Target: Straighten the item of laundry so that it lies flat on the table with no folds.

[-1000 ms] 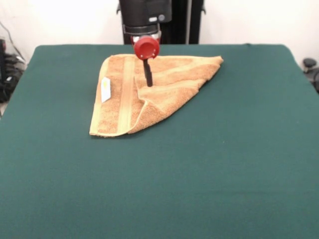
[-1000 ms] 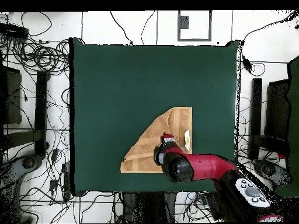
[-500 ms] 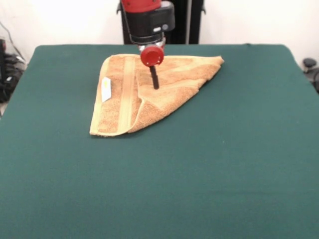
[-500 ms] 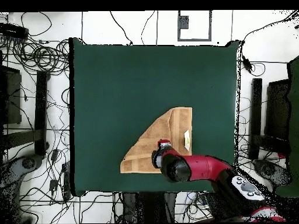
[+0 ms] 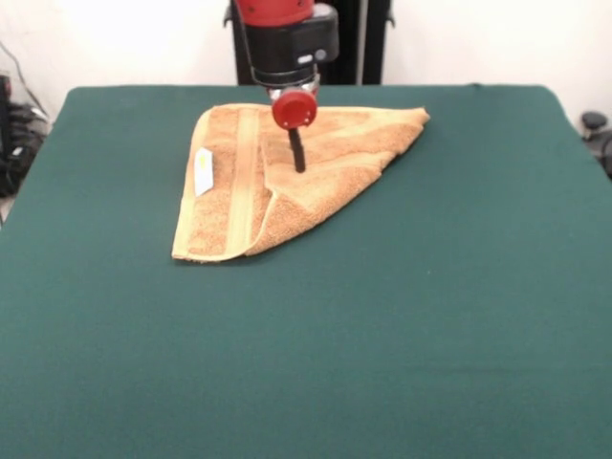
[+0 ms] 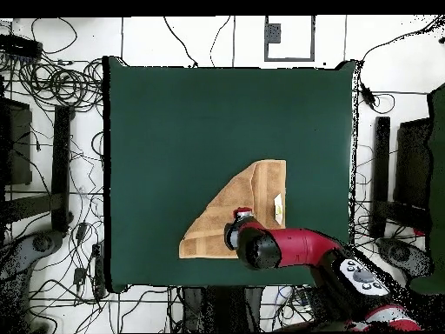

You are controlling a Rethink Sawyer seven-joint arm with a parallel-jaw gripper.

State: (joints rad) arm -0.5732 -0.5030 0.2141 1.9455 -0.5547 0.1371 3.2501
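The tan-orange towel (image 5: 330,163) lies on the green table (image 5: 402,316) at the far side, left of centre. It is folded over on a diagonal into a rough triangle, with a woven band and a white label (image 5: 203,172) on its left part. My gripper (image 5: 299,165) hangs straight down over the middle of the folded towel, its tip at or just above the cloth. In the overhead view the towel (image 6: 254,184) lies near the table's (image 6: 191,130) bottom edge, about midway across, and the gripper (image 6: 242,214) and red arm cover its lower edge.
The black robot pedestal (image 5: 354,38) stands behind the table's far edge. In the overhead view, cables (image 6: 61,83) and stands (image 6: 381,161) ring the table on the floor. The red arm (image 6: 300,248) reaches in over the bottom edge.
The gripper has shifted a little to the right over the towel and the arm's head has come lower into view. The towel has not moved.
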